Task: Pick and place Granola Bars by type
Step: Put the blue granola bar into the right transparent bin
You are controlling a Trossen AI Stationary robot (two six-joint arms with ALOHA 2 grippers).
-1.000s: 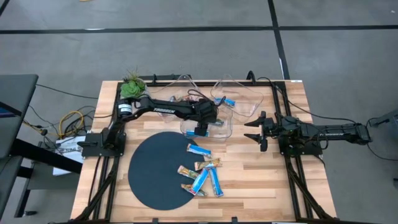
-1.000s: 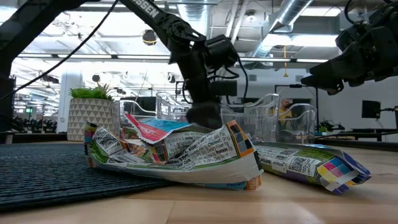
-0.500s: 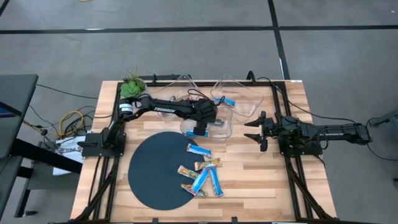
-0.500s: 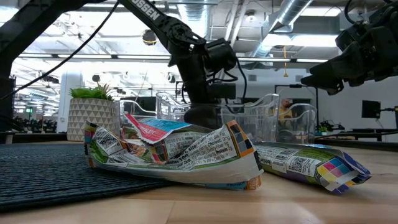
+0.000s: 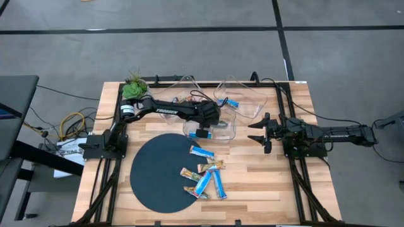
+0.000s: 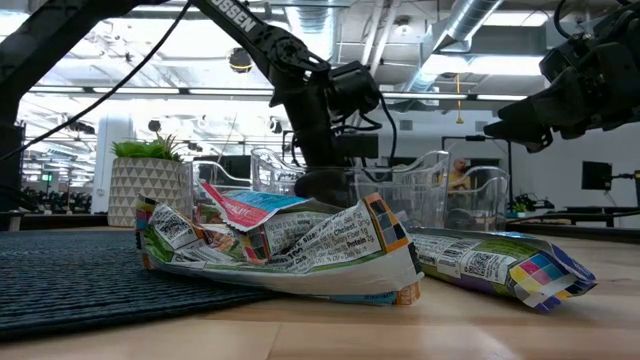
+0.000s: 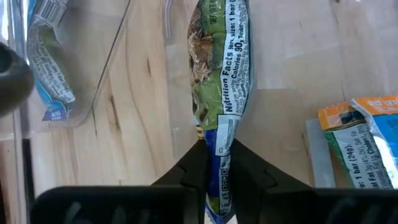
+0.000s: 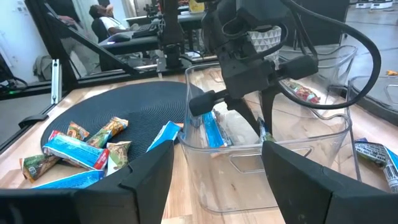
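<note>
Left wrist view: left gripper (image 7: 214,177) jaws pinch a green-and-blue wrapped granola bar (image 7: 221,74); right jaws spread.

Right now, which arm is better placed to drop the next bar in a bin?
Left. The left gripper is over the near clear bin, shut on a granola bar. The right gripper hangs open and empty beside the bins.

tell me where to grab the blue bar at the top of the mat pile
Take the blue bar across its narrow width at mid-length, coming straight down. It lies flat at the round mat's edge, apart from the other bars, so both long sides are free for the fingers.
</note>
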